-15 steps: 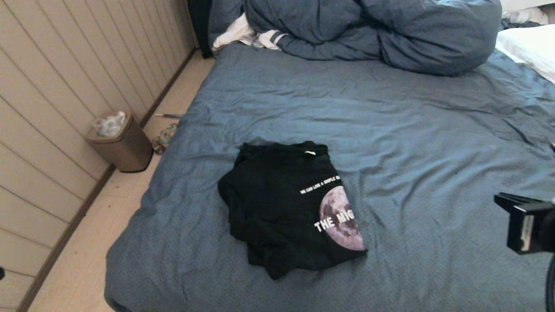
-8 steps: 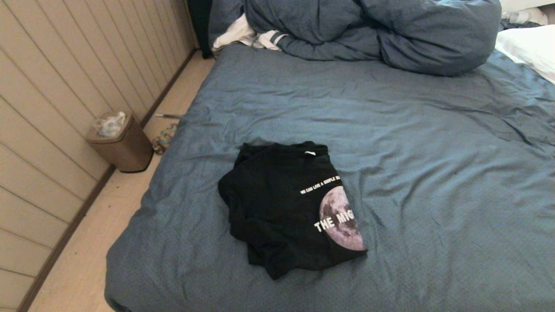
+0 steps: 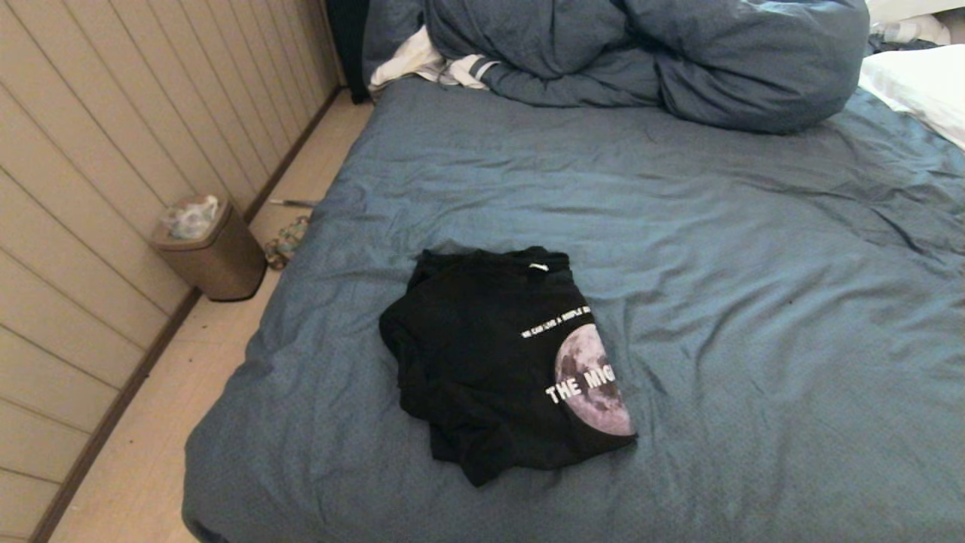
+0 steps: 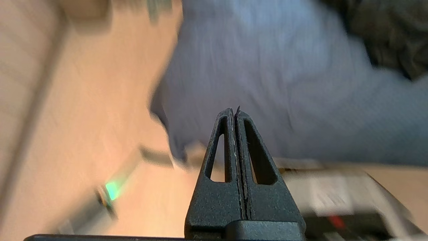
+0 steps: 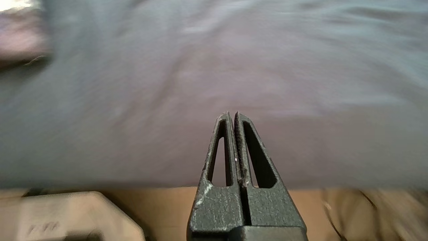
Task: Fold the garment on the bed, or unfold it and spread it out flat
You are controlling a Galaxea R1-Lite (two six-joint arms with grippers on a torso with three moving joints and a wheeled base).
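The black T-shirt lies folded in a loose bundle on the near left part of the bed, its grey-pink moon print and white lettering facing up on its right side. Neither arm shows in the head view. In the left wrist view my left gripper is shut and empty, off the bed's near left corner, with a dark edge of the shirt far off. In the right wrist view my right gripper is shut and empty, in front of the bed's near edge, over the sheet.
A bunched blue duvet and a white cloth with dark stripes lie at the head of the bed, a white pillow at the far right. A brown waste bin stands on the floor by the panelled wall.
The right arm, visible at the right edge of the head view a second ago, has drawn out of view. The shirt has not moved.
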